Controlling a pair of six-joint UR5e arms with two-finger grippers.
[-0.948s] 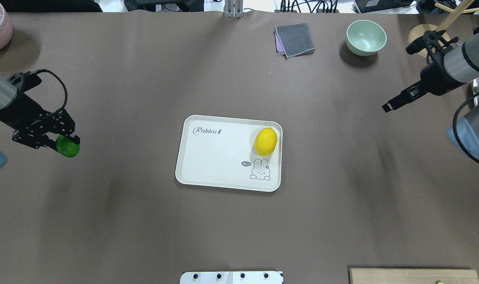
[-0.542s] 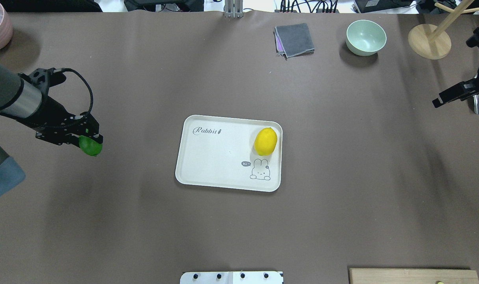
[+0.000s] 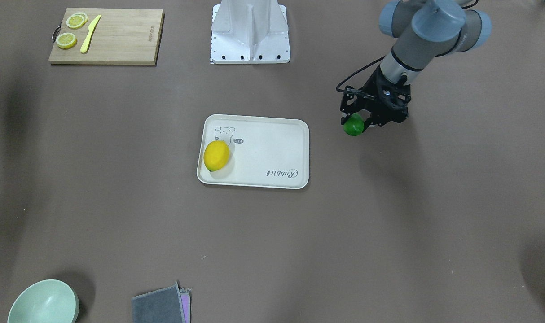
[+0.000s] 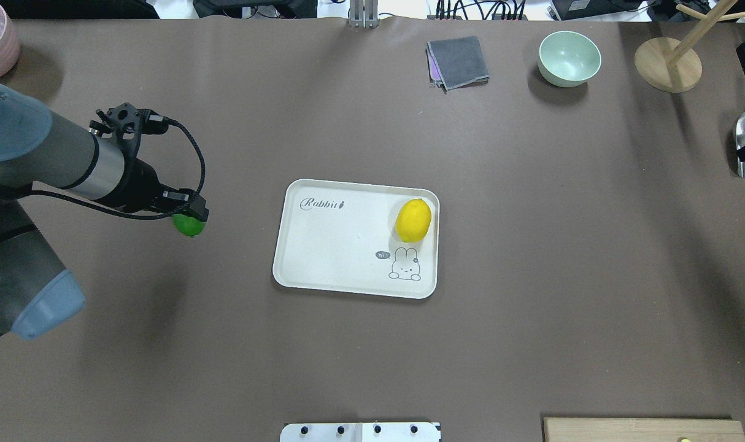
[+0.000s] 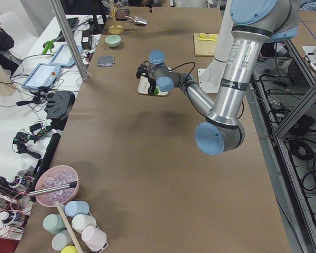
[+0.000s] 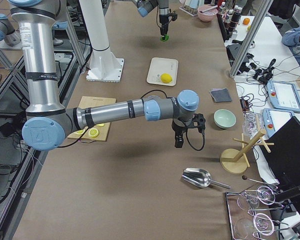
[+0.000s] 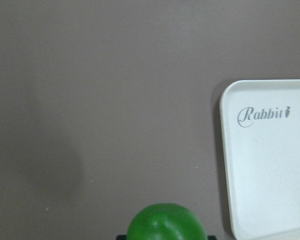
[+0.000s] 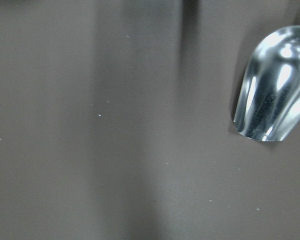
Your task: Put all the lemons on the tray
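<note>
Green lemon (image 4: 189,226), centre-left of the overhead frame, pinched by the left end effector (image 4: 188,217) above the desk (image 4: 532,319), left of the tray (image 4: 335,245) bearing the yellow lemon (image 4: 413,220). Probably firm, light, glossy: best gripped across its middle.

Between the fingers of the left gripper (image 4: 191,220), closed around the green lemon (image 3: 353,125), and the nearest short edge of the tray (image 4: 323,252) lies open brown table (image 4: 240,245), wide enough to pass straight across. Beyond that edge most of the tray floor is free, and the one obstacle, the yellow lemon (image 4: 413,220), lies at the end farthest from the fingers, close to the far rim. Under the right gripper (image 6: 178,143) the table is bare, with a metal scoop (image 8: 272,85) off to one side.
</note>
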